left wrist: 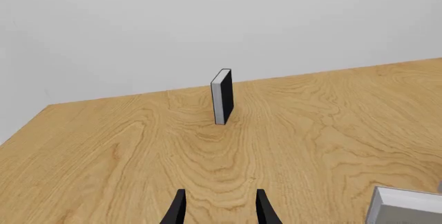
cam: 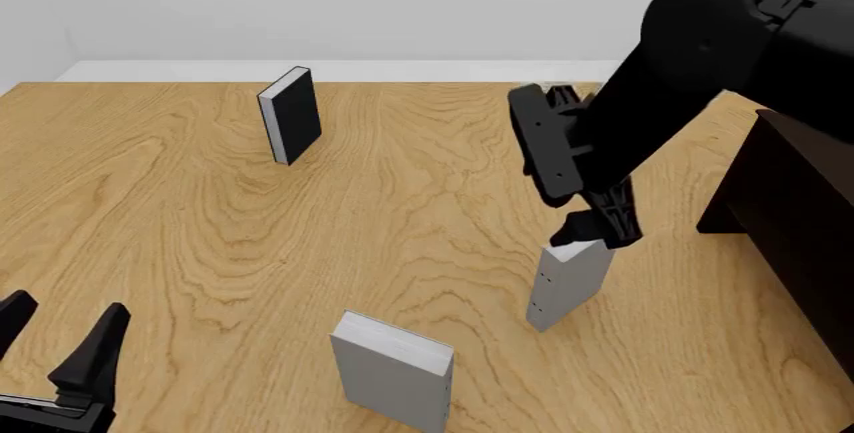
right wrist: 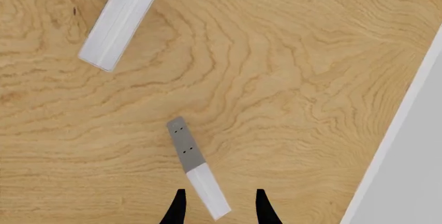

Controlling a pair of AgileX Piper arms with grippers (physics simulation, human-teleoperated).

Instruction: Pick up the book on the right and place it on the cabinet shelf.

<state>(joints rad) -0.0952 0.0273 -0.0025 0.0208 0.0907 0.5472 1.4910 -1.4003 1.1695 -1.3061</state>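
The book (cam: 567, 288) is slim and light grey, with tiny dark dots on its narrow face. It stands upright on the table, right of centre. My right gripper (cam: 594, 233) comes down on it from above. In the right wrist view the book (right wrist: 188, 154) has its top end between the two fingers of the right gripper (right wrist: 219, 208), which is open, with a gap on each side. The cabinet shelf (cam: 794, 218), a very dark brown block, stands at the right edge of the table. My left gripper (cam: 60, 338) is open and holds nothing, low at the near left, also visible as the left gripper (left wrist: 219, 211).
A broader plain grey book (cam: 391, 371) stands near the front centre, also seen as the plain grey book (right wrist: 123, 14) and its corner (left wrist: 404, 208). A black-covered book with white pages (cam: 288, 115) stands upright at the far left; the left wrist camera faces this black book (left wrist: 222, 96).
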